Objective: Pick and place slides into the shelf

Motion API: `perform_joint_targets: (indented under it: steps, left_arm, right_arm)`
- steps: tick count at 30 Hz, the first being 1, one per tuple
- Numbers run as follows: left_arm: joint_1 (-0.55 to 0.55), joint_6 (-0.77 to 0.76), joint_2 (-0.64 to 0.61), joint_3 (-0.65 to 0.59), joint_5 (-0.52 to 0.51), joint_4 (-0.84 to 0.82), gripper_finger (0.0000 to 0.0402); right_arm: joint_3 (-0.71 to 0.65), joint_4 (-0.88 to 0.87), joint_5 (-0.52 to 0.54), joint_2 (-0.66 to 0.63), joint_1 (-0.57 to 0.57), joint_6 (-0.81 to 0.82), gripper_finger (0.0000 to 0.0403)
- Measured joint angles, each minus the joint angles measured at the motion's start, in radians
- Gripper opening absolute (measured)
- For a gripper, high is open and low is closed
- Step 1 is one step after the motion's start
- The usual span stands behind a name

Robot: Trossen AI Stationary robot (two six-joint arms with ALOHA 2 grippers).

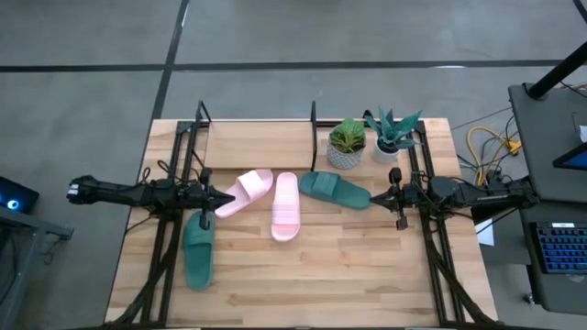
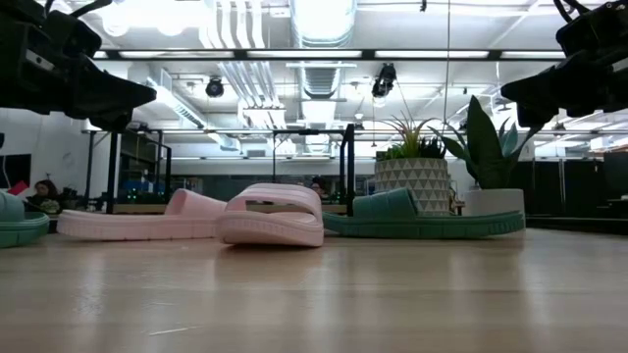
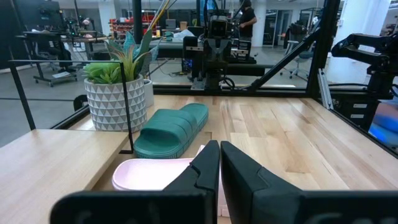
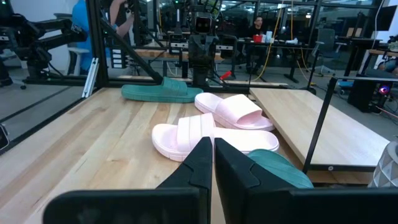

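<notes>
Four slides lie sole-down on the table. One pink slide (image 1: 246,192) lies slantwise and the other pink slide (image 1: 286,205) points toward the near edge. One teal slide (image 1: 335,190) sits near the plants, the other teal slide (image 1: 198,249) under the left arm. The shelf (image 1: 261,142), a wooden board among black posts, stands at the far edge. My left gripper (image 1: 229,195) (image 3: 219,163) is shut and hangs above the slanted pink slide's end. My right gripper (image 1: 379,195) (image 4: 213,155) is shut, raised just right of the teal slide (image 4: 280,167).
Two potted plants (image 1: 347,144) (image 1: 394,136) stand right of the shelf at the far edge. Black arm frames (image 1: 170,229) (image 1: 431,247) run along both sides of the table. Bare wood (image 1: 312,284) stretches along the near edge.
</notes>
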Motion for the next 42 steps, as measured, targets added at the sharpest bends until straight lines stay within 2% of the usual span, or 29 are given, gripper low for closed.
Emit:
perform_joint_targets:
  steps: [31, 42]
  left_arm:
    - [0.000, 0.034, 0.000, 0.000, -0.018, 0.001, 0.0000]
    - [0.000, -0.009, 0.000, 0.000, -0.026, 0.014, 0.0000]
  right_arm:
    - [0.000, 0.004, 0.001, 0.000, 0.000, 0.000, 0.0009]
    - [0.000, 0.098, 0.002, 0.000, 0.000, -0.008, 0.0009]
